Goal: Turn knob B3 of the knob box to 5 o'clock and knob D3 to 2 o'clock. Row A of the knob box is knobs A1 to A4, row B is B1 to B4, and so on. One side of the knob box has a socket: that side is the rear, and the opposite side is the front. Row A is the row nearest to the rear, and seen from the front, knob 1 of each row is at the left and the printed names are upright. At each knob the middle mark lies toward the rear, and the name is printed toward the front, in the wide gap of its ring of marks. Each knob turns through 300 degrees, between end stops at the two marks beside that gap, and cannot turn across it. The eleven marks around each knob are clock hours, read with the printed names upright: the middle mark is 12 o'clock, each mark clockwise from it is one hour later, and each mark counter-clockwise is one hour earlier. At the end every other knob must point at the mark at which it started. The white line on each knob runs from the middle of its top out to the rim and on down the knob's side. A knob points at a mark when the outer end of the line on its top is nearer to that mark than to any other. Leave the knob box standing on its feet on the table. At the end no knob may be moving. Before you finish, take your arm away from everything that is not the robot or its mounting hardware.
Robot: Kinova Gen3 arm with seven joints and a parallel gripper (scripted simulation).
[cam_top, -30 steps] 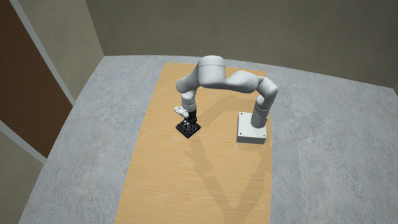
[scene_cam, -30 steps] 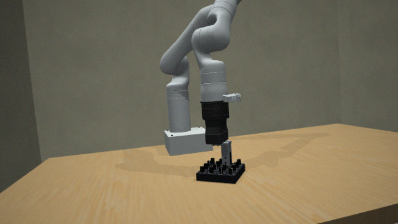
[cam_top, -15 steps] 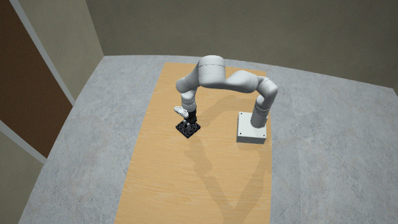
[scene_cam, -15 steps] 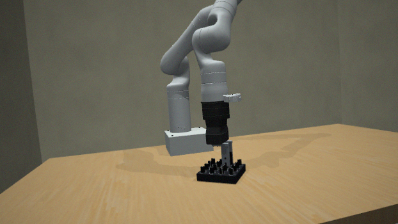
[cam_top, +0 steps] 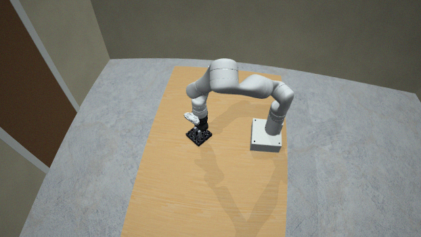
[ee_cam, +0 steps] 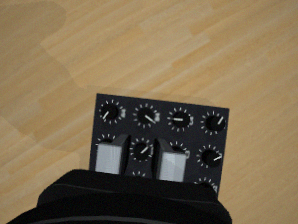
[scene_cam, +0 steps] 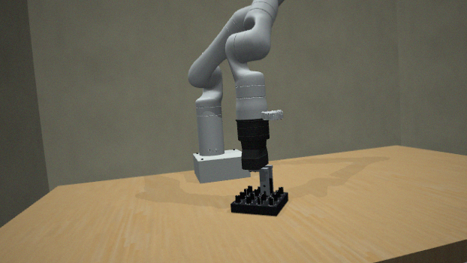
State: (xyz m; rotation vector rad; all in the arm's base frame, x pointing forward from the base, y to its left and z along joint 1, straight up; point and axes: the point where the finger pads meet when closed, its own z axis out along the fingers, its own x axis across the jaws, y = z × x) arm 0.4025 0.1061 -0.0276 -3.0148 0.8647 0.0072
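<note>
1. Top view: the arm rises from its pale mounting block and arches across the wood-topped table. The black knob box lies on that table, well apart from the block, 1 corner pointing toward the bottom of the view. The gripper is over the box; the knob settings are too small to read.

2. Exterior view: the box sits flat on the table, knobs upward, in front of the mounting block. The gripper points down, its 2 pale fingers reaching in among the knobs.

3. Wrist view: the 2 fingers stand partly spread, 1 on each side of a knob in the 2nd row from the top of this view. Dark gaps show on both sides of it — the gripper is released, grasping nothing. That knob's white line slants toward the upper right. The 4 knobs of the top row show whole; the gripper body hides much of the box's lower part — the printed names are too blurred to read.

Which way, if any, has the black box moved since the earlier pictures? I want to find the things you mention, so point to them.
No, the black box (cam_top: 199, 142) (scene_cam: 255, 210) (ee_cam: 160, 132) shows no shift against the robot's white base (cam_top: 258, 130) (scene_cam: 214, 170).
</note>
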